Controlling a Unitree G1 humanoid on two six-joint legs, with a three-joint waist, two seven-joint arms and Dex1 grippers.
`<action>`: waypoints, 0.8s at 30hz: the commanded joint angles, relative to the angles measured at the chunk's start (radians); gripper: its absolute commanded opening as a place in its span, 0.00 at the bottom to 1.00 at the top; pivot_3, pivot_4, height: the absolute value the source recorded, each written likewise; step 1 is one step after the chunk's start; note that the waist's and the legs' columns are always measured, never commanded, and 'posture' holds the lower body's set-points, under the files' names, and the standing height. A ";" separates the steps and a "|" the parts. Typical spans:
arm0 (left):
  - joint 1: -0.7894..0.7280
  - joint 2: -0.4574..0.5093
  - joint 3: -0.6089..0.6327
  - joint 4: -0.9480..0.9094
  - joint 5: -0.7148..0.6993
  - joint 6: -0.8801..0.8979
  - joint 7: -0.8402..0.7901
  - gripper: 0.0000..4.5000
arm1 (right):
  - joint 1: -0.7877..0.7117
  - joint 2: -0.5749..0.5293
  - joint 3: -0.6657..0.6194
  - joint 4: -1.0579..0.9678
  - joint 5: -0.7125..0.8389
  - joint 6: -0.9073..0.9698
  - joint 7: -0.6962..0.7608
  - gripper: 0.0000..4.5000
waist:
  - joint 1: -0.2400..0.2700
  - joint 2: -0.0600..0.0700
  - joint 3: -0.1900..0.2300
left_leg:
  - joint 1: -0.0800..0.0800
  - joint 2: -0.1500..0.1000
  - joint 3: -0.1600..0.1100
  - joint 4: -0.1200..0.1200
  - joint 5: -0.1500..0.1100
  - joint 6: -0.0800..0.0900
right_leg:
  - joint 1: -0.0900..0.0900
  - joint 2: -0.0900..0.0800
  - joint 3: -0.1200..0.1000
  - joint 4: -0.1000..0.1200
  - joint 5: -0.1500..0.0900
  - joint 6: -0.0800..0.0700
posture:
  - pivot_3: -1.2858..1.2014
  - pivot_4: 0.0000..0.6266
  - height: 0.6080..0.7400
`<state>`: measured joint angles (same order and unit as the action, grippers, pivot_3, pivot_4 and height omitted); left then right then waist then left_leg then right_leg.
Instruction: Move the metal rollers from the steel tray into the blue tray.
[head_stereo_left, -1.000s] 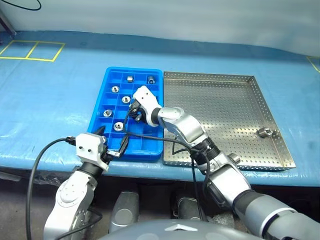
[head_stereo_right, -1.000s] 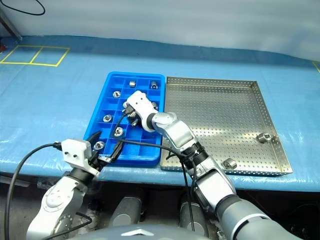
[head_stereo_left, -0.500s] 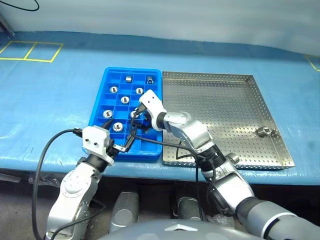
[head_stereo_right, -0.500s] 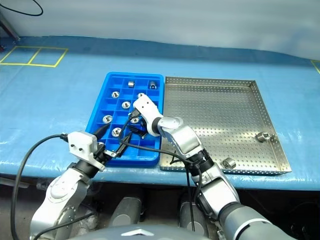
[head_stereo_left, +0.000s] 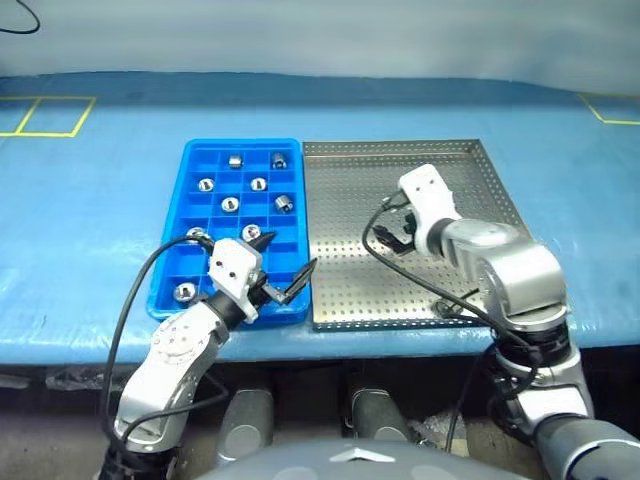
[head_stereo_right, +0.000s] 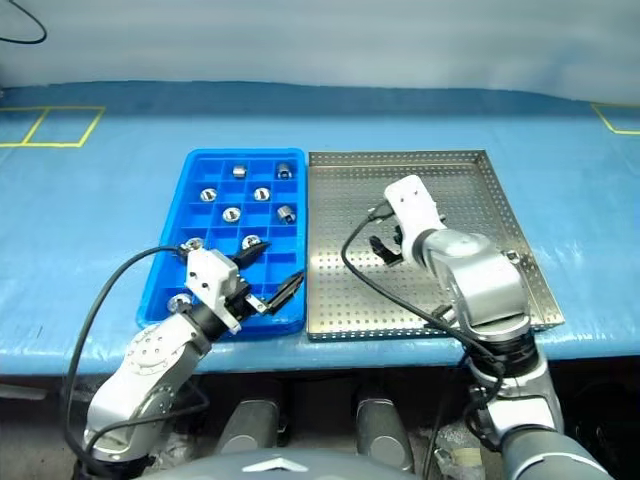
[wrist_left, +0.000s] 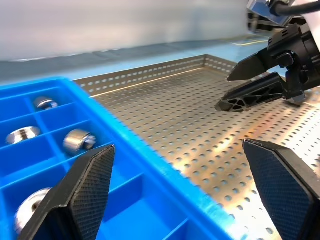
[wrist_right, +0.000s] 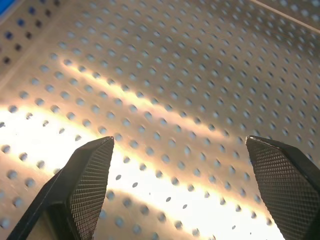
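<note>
Steel tray (head_stereo_left: 480, 170): bare metal, perforated all over with small round holes, satin-bright, throwing broad glare streaks under the light. Blue tray (head_stereo_left: 192, 160): moulded plastic, smooth, slight sheen on the compartment walls. Rollers (head_stereo_left: 230, 204): polished silver metal, mirror-glossy on the curved sides, dark at the centre hole. Table cover (head_stereo_left: 100, 190): blue sheet, faintly wrinkled, low sheen, plastic-like. Left gripper (wrist_left: 182, 192) fingers (wrist_left: 82, 185): black, matt, with a fine cross-hatched grip texture. Right gripper (wrist_right: 192, 192) fingers (wrist_right: 280, 175): same black matt knurled pads. Wrist housings (head_stereo_left: 425, 195): white, smooth and glossy, on brushed silver arm shells. Cables (head_stereo_left: 125, 310): black, smooth, rubbery.
</note>
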<state>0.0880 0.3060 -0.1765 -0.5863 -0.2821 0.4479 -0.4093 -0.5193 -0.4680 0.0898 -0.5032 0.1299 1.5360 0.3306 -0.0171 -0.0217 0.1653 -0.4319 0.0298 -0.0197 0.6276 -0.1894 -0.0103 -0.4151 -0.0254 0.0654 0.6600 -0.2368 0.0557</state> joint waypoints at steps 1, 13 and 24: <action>-0.020 -0.004 -0.023 0.011 -0.005 -0.013 -0.022 1.00 | 0.034 -0.058 -0.054 -0.046 0.039 0.078 0.004 0.99 | -0.010 0.000 0.000 | 0.000 0.000 0.000 0.000 0.000 0.000 | 0.000 0.000 0.000 0.000 -0.001 0.002 | 0.51 0.24 1.00; -0.023 -0.007 -0.057 0.039 0.001 -0.026 -0.041 1.00 | 0.160 -0.143 -0.163 -0.013 0.262 0.078 -0.086 0.99 | -0.033 0.000 0.000 | 0.000 0.000 0.001 0.002 0.000 0.000 | 0.002 0.000 0.002 0.000 -0.001 0.006 | 0.50 0.24 1.00; -0.015 -0.009 -0.056 0.050 0.002 -0.036 -0.044 1.00 | 0.234 -0.173 -0.195 -0.004 0.611 0.078 -0.338 0.99 | -0.037 0.000 0.000 | 0.000 -0.001 0.001 0.003 0.000 0.001 | 0.002 0.001 0.003 0.000 0.000 0.008 | 0.50 0.24 1.00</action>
<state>0.0741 0.3005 -0.2279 -0.5279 -0.2833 0.4343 -0.4466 -0.2871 -0.6284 -0.0713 -0.5004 0.6951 1.6049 0.0319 -0.0540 -0.0221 0.1654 -0.4315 0.0293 -0.0190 0.6313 -0.1888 -0.0091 -0.4128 -0.0247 0.0685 0.6596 -0.2371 0.0636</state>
